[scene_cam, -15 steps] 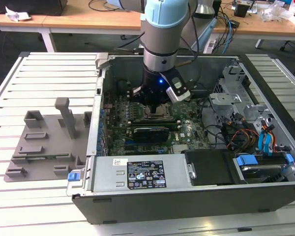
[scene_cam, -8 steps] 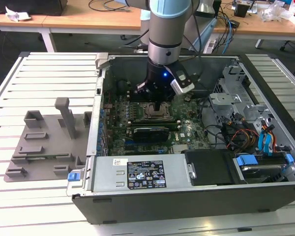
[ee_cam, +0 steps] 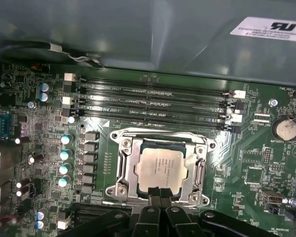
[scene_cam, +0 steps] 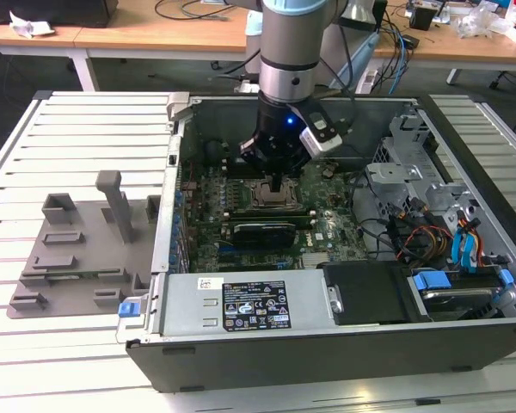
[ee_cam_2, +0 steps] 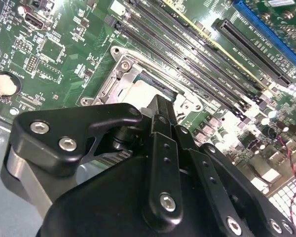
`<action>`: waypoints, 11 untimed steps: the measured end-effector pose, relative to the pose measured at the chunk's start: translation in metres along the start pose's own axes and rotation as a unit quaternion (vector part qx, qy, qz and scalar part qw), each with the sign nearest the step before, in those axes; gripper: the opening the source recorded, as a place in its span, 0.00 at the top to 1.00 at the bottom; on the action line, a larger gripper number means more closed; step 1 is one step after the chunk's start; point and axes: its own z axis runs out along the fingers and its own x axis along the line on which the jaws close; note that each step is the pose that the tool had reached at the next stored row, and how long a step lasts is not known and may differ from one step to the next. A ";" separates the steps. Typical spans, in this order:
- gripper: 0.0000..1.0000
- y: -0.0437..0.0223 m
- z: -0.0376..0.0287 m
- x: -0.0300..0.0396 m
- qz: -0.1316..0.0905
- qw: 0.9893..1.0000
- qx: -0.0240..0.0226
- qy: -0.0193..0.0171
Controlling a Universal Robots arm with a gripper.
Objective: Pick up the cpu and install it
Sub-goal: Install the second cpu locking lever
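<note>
Hovering my hand (ee_cam: 160, 193) just over the cpu (ee_cam: 160, 169), which is sitting in the socket (ee_cam: 122, 170); its fingers are looking closed together, gripping nothing.

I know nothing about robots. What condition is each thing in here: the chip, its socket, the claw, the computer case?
cpu: lying flat in the socket, silvery top up.
socket frame: surrounds the cpu on the green motherboard.
claw: shut, fingertips together at the cpu's edge, holding nothing.
computer case: side open, insides exposed.
grey fixture tray: beside the case on the exterior view's left, no chip on it.
</note>
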 end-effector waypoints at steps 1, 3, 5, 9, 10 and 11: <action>0.89 0.0003 -0.0026 0.0000 0.000 1.000 0.002 0.000; 0.89 0.0003 -0.0111 0.0000 0.000 1.000 0.005 0.001; 0.89 0.0002 -0.0156 -0.0001 0.000 1.000 0.007 0.001; 0.89 0.0002 -0.0159 0.0000 0.000 1.000 0.007 0.001; 0.89 0.0002 -0.0160 0.0000 0.000 1.000 0.007 0.001; 0.89 0.0002 -0.0160 0.0000 0.000 1.000 0.007 0.001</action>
